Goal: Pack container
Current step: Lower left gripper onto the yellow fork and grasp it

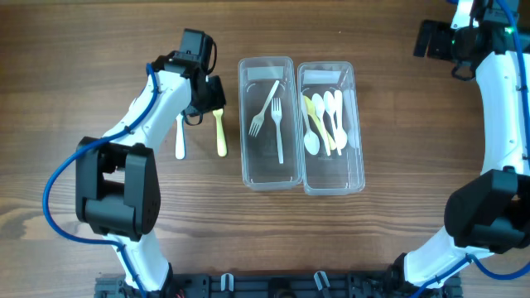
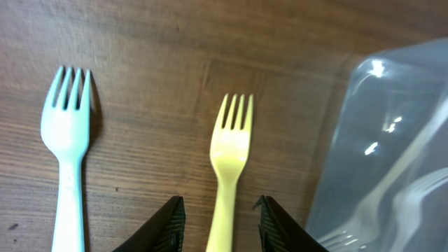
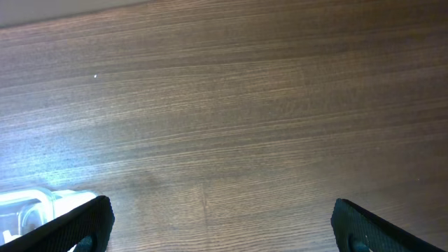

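On the desk's left, a white fork (image 1: 180, 136) lies beside a yellow fork (image 1: 220, 132). The left gripper (image 2: 219, 204) hovers above the yellow fork's handle, jaws apart. Mid-desk, the fork container (image 1: 267, 170) touches the spoon container (image 1: 334, 175). Near the far right corner, the right gripper (image 3: 220, 213) gapes wide, empty.

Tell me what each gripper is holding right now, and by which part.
Nothing is held. The left gripper hovers above the yellow fork's handle, jaws apart; the right gripper stands open over the table.
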You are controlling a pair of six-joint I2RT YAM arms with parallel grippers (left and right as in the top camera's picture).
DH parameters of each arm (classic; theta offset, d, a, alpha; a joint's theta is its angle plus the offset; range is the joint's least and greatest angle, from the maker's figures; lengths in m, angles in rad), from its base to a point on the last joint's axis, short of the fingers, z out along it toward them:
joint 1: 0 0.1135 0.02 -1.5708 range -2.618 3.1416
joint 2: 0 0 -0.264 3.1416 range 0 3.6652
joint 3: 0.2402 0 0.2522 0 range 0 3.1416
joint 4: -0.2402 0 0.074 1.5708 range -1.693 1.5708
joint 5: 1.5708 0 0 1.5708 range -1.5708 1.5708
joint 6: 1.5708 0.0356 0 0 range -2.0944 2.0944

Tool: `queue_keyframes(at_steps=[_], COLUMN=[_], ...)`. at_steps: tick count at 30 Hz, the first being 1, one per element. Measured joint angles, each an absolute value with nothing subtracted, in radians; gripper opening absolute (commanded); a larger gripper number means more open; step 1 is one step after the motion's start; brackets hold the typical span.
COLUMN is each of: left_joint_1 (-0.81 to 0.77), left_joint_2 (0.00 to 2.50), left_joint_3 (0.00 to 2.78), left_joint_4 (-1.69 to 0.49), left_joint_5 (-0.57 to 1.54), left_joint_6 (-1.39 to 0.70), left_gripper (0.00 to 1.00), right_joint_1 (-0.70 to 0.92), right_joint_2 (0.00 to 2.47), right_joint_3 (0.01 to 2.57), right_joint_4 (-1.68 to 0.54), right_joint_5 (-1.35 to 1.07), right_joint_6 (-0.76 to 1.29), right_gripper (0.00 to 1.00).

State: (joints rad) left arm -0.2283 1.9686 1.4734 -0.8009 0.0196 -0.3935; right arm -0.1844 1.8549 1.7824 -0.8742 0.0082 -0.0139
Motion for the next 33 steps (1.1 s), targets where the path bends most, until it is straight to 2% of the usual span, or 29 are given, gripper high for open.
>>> queue_keyframes(at_steps=[4,6,8,10,33], left_joint_1=[-0.228,-0.228,-0.228,-0.228,-0.238], left_joint_2=[1.969,1.969,1.969,1.969,2.019], left_joint_3=[1.427,1.408,1.392,1.384,1.364], left_joint_4=[-0.780,-0.776,-0.767,-0.749,-0.681], left_joint_5=[0.022,0.029,0.043,0.052,0.062], left_joint_6=[-0.386,-0.385,-0.381,-0.375,-0.341], left_gripper=[0.40,0.43,0.50,0.52,0.47], right_joint_1=[-0.184,-0.184,-0.184,-0.184,-0.184], right_joint_2=[1.855,1.855,1.855,1.855,1.855], right_joint_3=[1.782,1.782,1.782,1.782,1.782], right_joint_4=[-0.874,-0.874,-0.874,-0.874,-0.874], right_joint_5=[0.008,0.008,0.008,0.008,0.008], right_joint_6=[-0.014,-0.014,-0.014,-0.014,-0.014], right_gripper=[1.00,1.00,1.00,1.00,1.00])
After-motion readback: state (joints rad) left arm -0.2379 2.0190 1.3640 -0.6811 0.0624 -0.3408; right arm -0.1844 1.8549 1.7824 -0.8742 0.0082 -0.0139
